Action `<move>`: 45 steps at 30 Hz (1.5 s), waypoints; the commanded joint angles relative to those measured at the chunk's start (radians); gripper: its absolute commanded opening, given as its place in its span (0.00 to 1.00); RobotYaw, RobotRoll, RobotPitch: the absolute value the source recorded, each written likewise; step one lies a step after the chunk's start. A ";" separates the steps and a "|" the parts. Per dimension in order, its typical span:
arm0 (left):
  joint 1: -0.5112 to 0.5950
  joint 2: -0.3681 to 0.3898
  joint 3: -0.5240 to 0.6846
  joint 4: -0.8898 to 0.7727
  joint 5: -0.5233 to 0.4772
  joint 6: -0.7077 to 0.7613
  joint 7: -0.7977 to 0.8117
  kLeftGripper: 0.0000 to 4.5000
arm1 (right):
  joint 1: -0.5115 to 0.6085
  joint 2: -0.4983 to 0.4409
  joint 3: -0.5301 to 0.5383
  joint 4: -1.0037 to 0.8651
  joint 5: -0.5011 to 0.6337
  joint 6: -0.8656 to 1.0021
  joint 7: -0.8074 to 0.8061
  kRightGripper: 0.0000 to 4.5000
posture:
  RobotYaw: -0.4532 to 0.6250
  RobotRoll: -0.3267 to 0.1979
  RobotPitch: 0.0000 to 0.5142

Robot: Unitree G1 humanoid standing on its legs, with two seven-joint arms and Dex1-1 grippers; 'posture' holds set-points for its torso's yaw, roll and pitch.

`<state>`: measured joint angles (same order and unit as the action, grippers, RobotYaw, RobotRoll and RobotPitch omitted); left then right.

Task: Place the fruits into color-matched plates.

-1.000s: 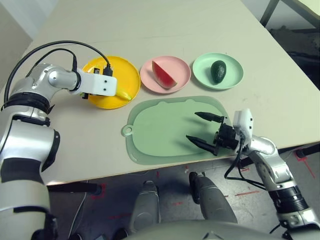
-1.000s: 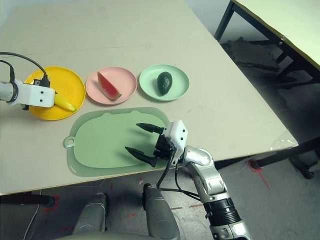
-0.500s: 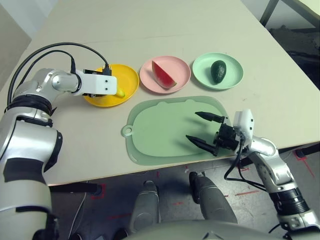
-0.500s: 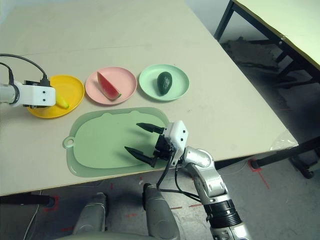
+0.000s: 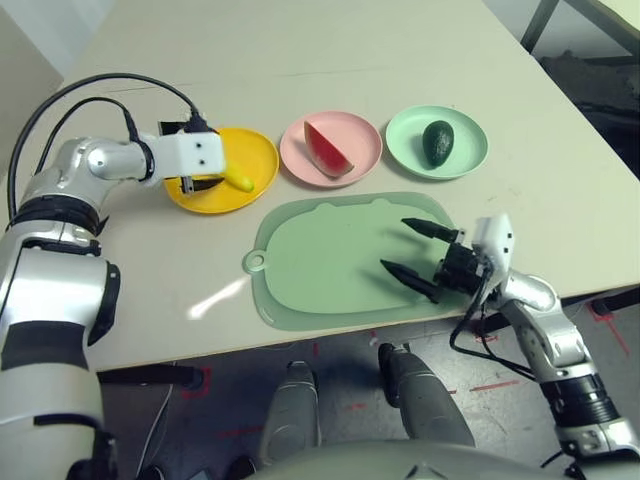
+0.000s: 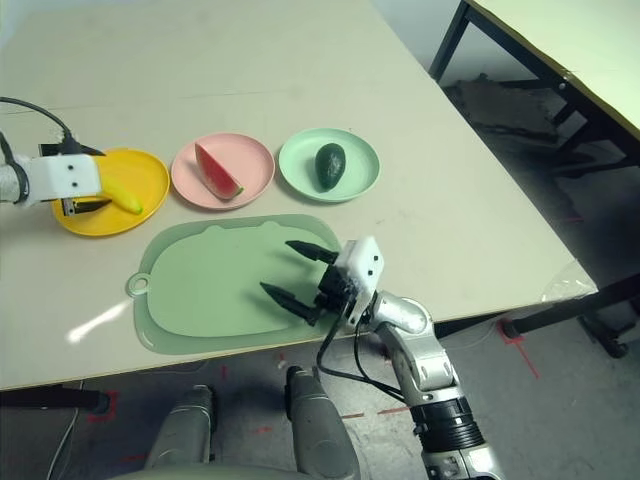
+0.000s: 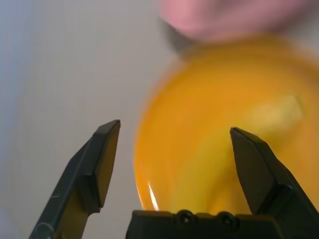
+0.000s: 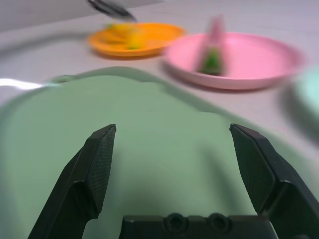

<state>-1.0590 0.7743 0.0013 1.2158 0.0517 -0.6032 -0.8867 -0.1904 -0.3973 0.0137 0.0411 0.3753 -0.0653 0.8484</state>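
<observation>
Sitting in a row across the upper middle of the left eye view were the three plates, each already loaded.

- Yellow plate (image 5: 258,160), leftmost in the row: held the banana (image 5: 236,181), its long axis running from upper left to lower right across the plate's lower half.
- Pink plate (image 5: 350,132), centre: held the watermelon wedge (image 5: 324,150), red face up, rind toward the lower right.
- Mint green plate (image 5: 463,137), rightmost: held the avocado (image 5: 436,142), long axis nearly vertical in the frame.
- Pale green mat (image 5: 320,260), lower centre, below the row, with its ring tab at the left end: carried no fruit.
- Left gripper (image 5: 199,184), over the left part of the yellow plate: fingers spread wide and empty, as the left wrist view confirmed, with the banana lying just to its right, close beside the lower finger though contact could not be judged.
- Right gripper (image 5: 412,255), over the right part of the mat in the lower right of the frame: fingers spread wide and empty, pointing toward the left of the frame, well apart from every plate.

Judgement: every fruit matched its plate's colour, so sorting looked complete. The deciding relation was banana to left gripper; a clean withdrawal would go leftward, away from the fruit, so the plate is not dragged.
</observation>
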 commanded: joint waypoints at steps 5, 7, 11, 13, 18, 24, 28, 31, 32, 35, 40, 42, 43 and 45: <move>0.379 -0.102 0.230 -0.726 -0.384 0.522 0.052 0.99 | -0.105 -0.023 -0.154 0.173 -0.013 -0.064 -0.111 1.00 | 0.37 0.62 0.46; 0.539 -0.144 0.276 -0.958 -0.440 0.639 0.153 0.99 | -0.139 -0.042 -0.201 0.228 -0.015 -0.081 -0.145 1.00 | 0.37 0.62 0.46; 0.797 -0.215 0.366 -1.238 -0.499 0.773 0.307 0.99 | -0.152 -0.078 -0.252 0.306 -0.024 -0.124 -0.165 1.00 | 0.38 0.62 0.47; 0.897 -0.262 0.415 -1.322 -0.531 0.806 0.376 0.99 | -0.147 -0.085 -0.273 0.334 -0.021 -0.137 -0.174 1.00 | 0.39 0.62 0.48; 1.093 -0.423 0.578 -1.426 -0.629 0.840 0.559 0.99 | -0.104 -0.095 -0.301 0.393 -0.022 -0.187 -0.153 1.00 | 0.39 0.62 0.48; 1.281 -0.418 0.574 -1.401 -0.539 0.758 0.519 0.99 | -0.042 -0.110 -0.369 0.449 0.015 -0.229 -0.135 1.00 | 0.43 0.62 0.48; 1.288 -0.403 0.576 -1.369 -0.530 0.735 0.503 0.99 | -0.042 -0.097 -0.400 0.473 0.036 -0.259 -0.140 1.00 | 0.43 0.62 0.48; 1.276 -0.379 0.573 -1.326 -0.518 0.724 0.487 0.99 | -0.043 -0.078 -0.415 0.473 0.059 -0.268 -0.137 1.00 | 0.41 0.62 0.47; 1.270 -0.370 0.571 -1.311 -0.514 0.720 0.481 0.99 | -0.041 -0.072 -0.414 0.468 0.066 -0.270 -0.129 1.00 | 0.41 0.62 0.47; 1.255 -0.333 0.563 -1.273 -0.492 0.702 0.456 0.99 | -0.030 -0.057 -0.411 0.450 0.075 -0.274 -0.112 1.00 | 0.40 0.62 0.47; 1.257 -0.296 0.569 -1.221 -0.472 0.680 0.432 0.99 | -0.014 -0.035 -0.414 0.425 0.084 -0.280 -0.102 1.00 | 0.39 0.62 0.46; 1.258 -0.287 0.573 -1.206 -0.470 0.671 0.425 0.99 | -0.010 -0.025 -0.408 0.413 0.078 -0.285 -0.105 1.00 | 0.39 0.62 0.46; 1.256 -0.286 0.576 -1.202 -0.470 0.668 0.423 0.99 | -0.009 -0.022 -0.406 0.408 0.076 -0.288 -0.106 1.00 | 0.39 0.62 0.46; 1.248 -0.280 0.580 -1.193 -0.471 0.665 0.424 0.99 | -0.007 -0.014 -0.395 0.392 0.068 -0.292 -0.108 1.00 | 0.38 0.62 0.47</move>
<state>0.1807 0.4910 0.5717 0.0017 -0.4239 0.0688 -0.4585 -0.2151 -0.4189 -0.3893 0.4505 0.4433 -0.3447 0.7399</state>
